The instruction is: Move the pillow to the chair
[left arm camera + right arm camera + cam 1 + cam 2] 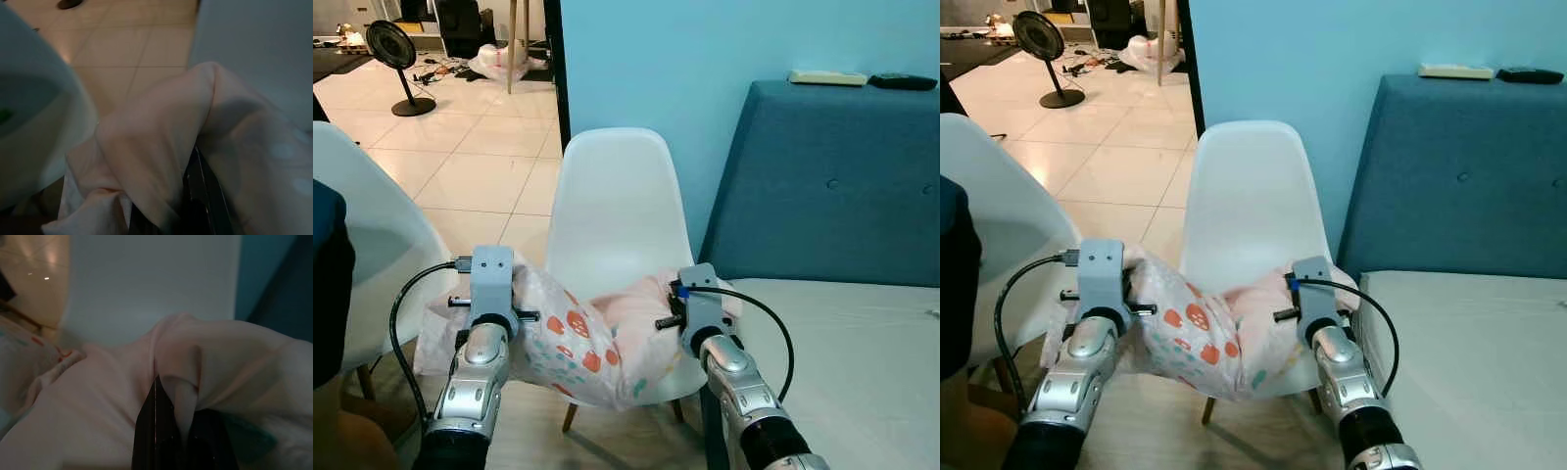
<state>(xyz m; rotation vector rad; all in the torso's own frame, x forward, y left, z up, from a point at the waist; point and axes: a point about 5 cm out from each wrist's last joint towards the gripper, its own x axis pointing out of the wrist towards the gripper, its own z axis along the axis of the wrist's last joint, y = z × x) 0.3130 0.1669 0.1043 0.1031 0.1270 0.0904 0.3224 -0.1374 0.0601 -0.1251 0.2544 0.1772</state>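
So both grippers are clamped on the pillow (592, 338) right now: the left gripper (195, 196) has a fold of pink fabric bunched between its black fingers, and the right gripper (171, 431) is pinching another fold the same way. The pillow hangs stretched between them, sagging over the front edge of the white chair (617, 211), with its middle in the air above the seat and the left end sticking out past the chair's side. Beyond the chair sits the teal headboard (832, 181), and the bed (847, 362) is just beside it. Risk looks like this: if they let go now, that overhanging left end could drag the pillow off onto the floor.
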